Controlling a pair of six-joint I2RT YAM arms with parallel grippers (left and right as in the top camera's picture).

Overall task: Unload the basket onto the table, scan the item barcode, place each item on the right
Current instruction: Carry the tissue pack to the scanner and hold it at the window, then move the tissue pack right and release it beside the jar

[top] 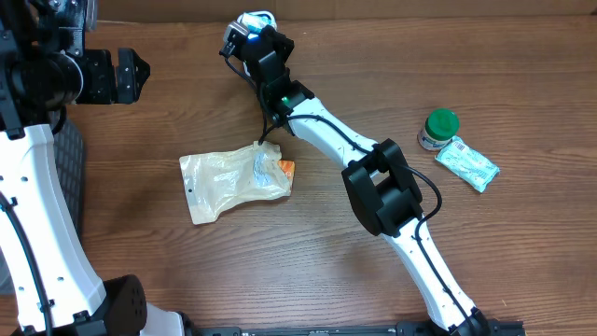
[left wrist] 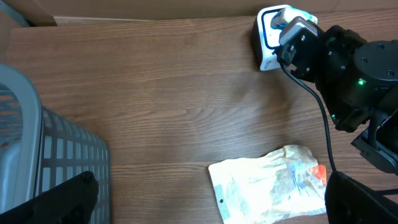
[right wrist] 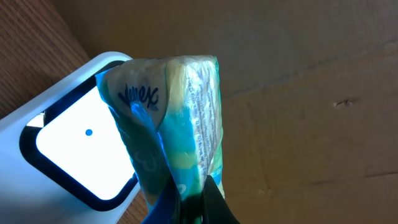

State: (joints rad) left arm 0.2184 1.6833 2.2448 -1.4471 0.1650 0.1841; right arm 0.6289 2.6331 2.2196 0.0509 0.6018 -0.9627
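Clearly the right gripper is pinching the lower end of the Kleenex pack, which rises above its fingers, just in front of the scanner window. No barcode shows, so the coded face may be turned away from the glass and fail to read. The soft wrapper could also twist or slip in so narrow a pinch. The left gripper hangs spread wide, holding nothing, well apart.

Bare desk lay open between the grey basket and the pouch, while the scanner blocked the far edge.
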